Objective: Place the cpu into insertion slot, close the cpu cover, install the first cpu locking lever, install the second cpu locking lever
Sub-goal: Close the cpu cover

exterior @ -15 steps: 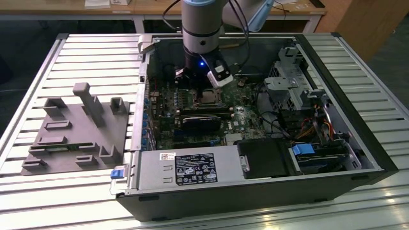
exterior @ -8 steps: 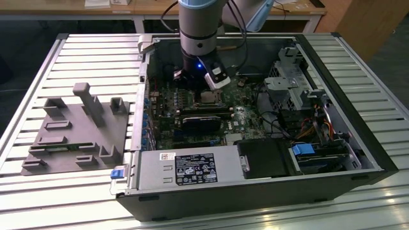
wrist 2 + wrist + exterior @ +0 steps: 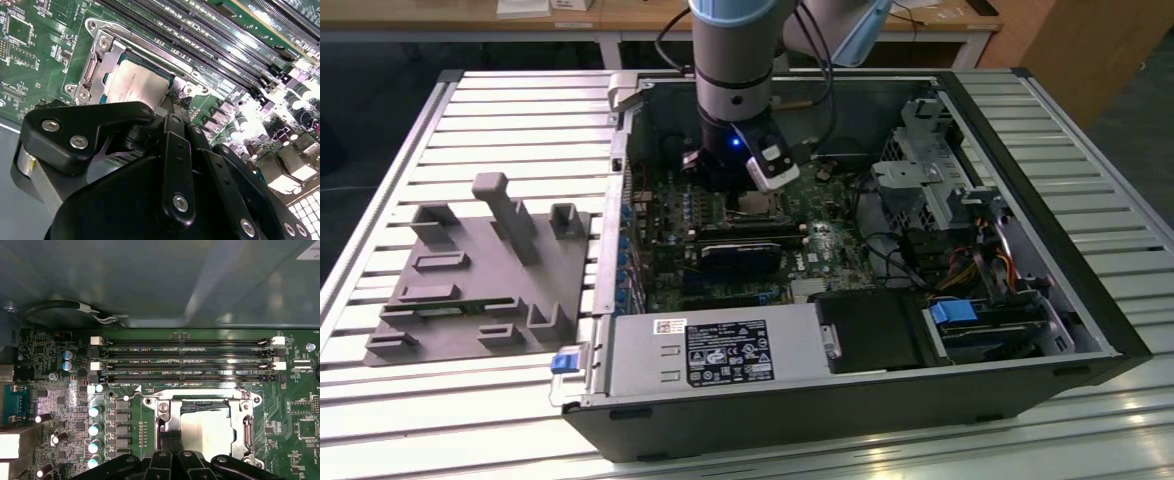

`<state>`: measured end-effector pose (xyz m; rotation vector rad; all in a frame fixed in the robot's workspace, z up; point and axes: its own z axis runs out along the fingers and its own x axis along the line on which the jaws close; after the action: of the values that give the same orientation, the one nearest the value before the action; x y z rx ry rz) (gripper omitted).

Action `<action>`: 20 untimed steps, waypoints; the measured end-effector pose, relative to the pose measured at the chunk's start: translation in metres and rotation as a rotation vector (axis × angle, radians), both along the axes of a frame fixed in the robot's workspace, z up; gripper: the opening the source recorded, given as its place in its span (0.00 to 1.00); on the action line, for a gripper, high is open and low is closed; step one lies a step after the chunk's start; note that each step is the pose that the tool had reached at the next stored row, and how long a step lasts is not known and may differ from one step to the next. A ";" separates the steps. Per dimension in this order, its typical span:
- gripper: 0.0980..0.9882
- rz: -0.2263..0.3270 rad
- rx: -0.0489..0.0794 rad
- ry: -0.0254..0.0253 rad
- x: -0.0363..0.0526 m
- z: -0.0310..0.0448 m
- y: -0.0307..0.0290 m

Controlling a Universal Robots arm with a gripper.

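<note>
A: Cpu [image 3: 206, 432]: where does it stand against the pincer?

B: Start at the pincer [image 3: 169, 437] [image 3: 176, 102]. In both wrist views its fingertips are drawn together with nothing gripped that I can see. They stand at one edge of the cpu. Touching it or just above it, I cannot tell.

A: And the cpu itself?

B: Flat in the slot [image 3: 202, 408], silver top up. The cover [image 3: 246, 427] lies down around it, and the top shows through its window.

A: The levers?

B: A wire lever [image 3: 145, 400] shows its hooked end at the cover's corner nearest the memory slots [image 3: 190, 360]. Latched or not, I cannot tell.

A: Further out?

B: Green board [image 3: 60, 405] all round, with a row of capacitors [image 3: 94, 429] beside the slot. In the exterior view the arm [image 3: 731, 70] reaches straight down into the open case [image 3: 854, 410], which lies on its side on a slatted table [image 3: 400, 130]. The power supply [image 3: 720, 350] sits along the case's near edge. A grey fixture [image 3: 480, 280] rests on the table just beside the case, at the exterior view's left.
</note>
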<state>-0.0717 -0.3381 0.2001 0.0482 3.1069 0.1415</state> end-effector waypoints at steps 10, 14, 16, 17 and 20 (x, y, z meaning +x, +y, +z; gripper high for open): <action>0.00 0.000 0.000 -0.0001 0.0020 -0.0007 0.0000; 0.00 0.000 0.000 0.0001 0.0044 -0.0007 0.0000; 0.00 0.000 0.000 0.0005 0.0058 -0.0007 0.0000; 0.00 0.000 0.000 0.0009 0.0063 -0.0007 0.0000; 0.00 0.000 0.000 0.0016 0.0063 0.0009 0.0000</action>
<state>-0.0654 -0.3380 0.2010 0.0485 3.1084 0.1415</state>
